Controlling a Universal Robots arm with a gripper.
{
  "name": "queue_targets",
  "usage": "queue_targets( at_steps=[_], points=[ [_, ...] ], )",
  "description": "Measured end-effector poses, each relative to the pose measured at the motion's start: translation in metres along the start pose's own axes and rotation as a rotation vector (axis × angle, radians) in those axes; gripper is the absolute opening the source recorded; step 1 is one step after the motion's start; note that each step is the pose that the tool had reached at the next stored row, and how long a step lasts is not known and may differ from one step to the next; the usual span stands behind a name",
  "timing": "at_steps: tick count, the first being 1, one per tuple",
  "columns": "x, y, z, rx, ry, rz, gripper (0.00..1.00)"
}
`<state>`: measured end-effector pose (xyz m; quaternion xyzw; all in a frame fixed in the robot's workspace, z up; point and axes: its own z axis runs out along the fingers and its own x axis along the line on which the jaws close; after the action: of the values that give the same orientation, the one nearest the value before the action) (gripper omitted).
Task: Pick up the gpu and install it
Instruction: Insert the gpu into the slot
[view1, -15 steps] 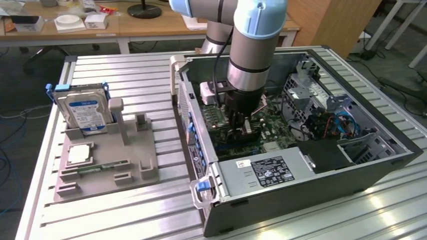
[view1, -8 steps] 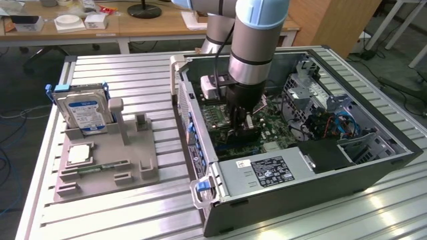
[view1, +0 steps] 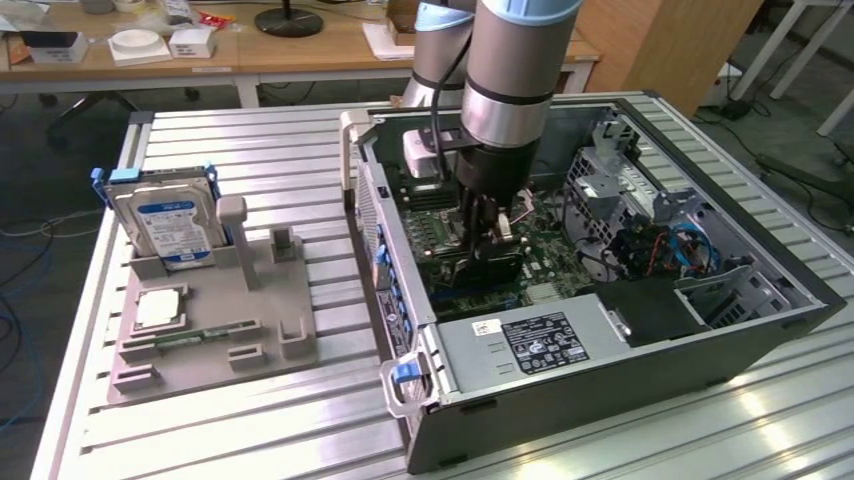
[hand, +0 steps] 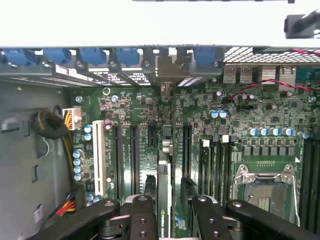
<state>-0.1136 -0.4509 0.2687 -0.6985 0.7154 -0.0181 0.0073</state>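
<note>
The gpu (hand: 163, 170) stands on edge in a slot of the green motherboard (hand: 140, 115), its silvery bracket end (hand: 167, 67) against the case's rear wall. My gripper (hand: 167, 210) straddles the card from above, and its black fingers (hand: 145, 210) stand a little apart from the card's faces, so it is open. In the exterior view, the gripper (view1: 487, 235) reaches straight down into the open computer case (view1: 667, 330), with the dark gpu (view1: 491, 268) right below it.
Beside the case, a grey holder (view1: 254, 360) carries a silver hard drive with a blue label (view1: 167, 225), a square chip (view1: 158, 308) and a narrow green memory stick (view1: 200, 335). Inside the case are a power supply (view1: 527, 340), cables (view1: 667, 250) and an empty processor socket (hand: 262, 190).
</note>
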Motion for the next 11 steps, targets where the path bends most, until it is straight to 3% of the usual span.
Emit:
queue_targets(
  at_steps=[2, 4, 6, 11],
  points=[
    [0.0000, 0.0000, -0.0009, 0.0000, 0.0001, 0.000, 0.32],
    [0.0000, -0.0001, -0.0015, 0.0001, 0.0000, 0.000, 0.20],
    [0.0000, -0.0001, -0.0017, 0.0001, -0.0001, 0.000, 0.14],
    [0.0000, 0.0000, -0.0018, -0.0001, 0.0001, 0.000, 0.10]
  ],
)
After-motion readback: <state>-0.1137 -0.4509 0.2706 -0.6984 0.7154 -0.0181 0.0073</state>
